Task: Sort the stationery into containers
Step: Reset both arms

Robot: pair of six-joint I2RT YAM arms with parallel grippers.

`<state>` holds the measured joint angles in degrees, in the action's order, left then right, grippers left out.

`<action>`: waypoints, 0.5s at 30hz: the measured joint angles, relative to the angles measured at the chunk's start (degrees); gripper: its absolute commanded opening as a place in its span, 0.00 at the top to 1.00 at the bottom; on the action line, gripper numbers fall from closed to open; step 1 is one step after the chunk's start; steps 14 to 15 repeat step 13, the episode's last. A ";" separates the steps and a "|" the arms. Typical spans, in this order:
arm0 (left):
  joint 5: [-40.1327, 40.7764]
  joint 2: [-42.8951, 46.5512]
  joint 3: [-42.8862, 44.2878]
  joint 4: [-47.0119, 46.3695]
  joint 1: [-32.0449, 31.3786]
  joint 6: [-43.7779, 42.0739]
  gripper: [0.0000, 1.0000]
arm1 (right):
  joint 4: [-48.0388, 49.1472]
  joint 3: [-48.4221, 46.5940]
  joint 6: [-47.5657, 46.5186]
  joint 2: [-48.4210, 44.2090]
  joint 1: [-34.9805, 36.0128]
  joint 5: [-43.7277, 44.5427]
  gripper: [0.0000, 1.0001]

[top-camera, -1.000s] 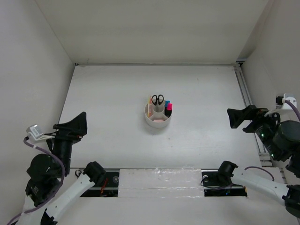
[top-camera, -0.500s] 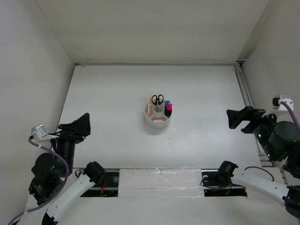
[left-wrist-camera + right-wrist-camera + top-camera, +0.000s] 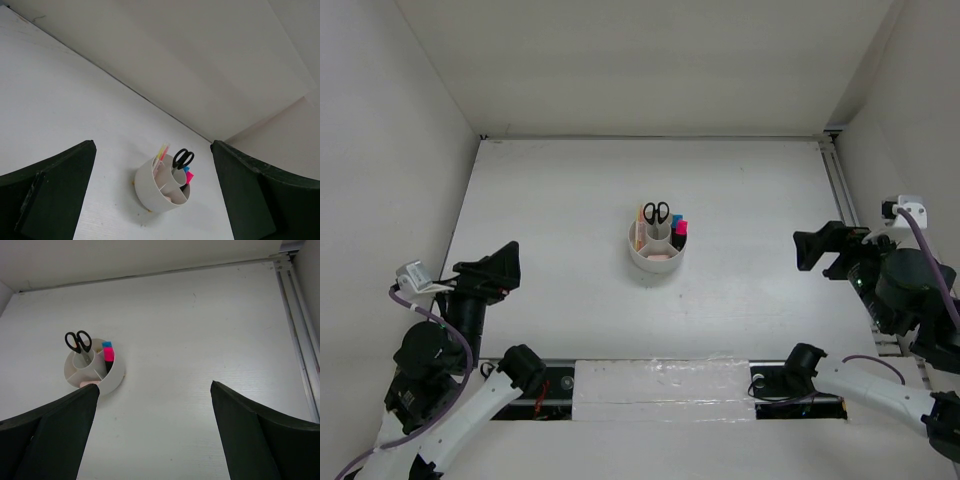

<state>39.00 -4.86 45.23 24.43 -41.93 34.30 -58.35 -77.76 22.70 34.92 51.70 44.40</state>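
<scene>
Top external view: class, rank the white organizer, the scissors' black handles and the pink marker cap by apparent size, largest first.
1. white organizer, clearly largest.
2. scissors' black handles.
3. pink marker cap, slightly smaller than the handles.

The scissors (image 3: 183,159) show only their 2 black handles; the blades are sunk in the centre cup of the organizer (image 3: 150,187). The markers (image 3: 107,351) show only their caps. In the right wrist view, 1 finger (image 3: 55,435) of the right gripper (image 3: 154,390) hides part of the organizer's wall. From above, the pale pinkish piece (image 3: 660,257) is too small to identify.
</scene>
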 measured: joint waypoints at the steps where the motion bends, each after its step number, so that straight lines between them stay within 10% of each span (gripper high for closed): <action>1: 0.00 0.00 0.00 -0.02 0.00 -0.02 0.00 | 0.02 0.02 0.00 0.22 0.00 0.02 0.00; 15: -0.02 -0.44 0.00 0.00 0.00 -0.07 0.00 | 0.09 0.35 0.00 0.98 0.00 0.22 0.00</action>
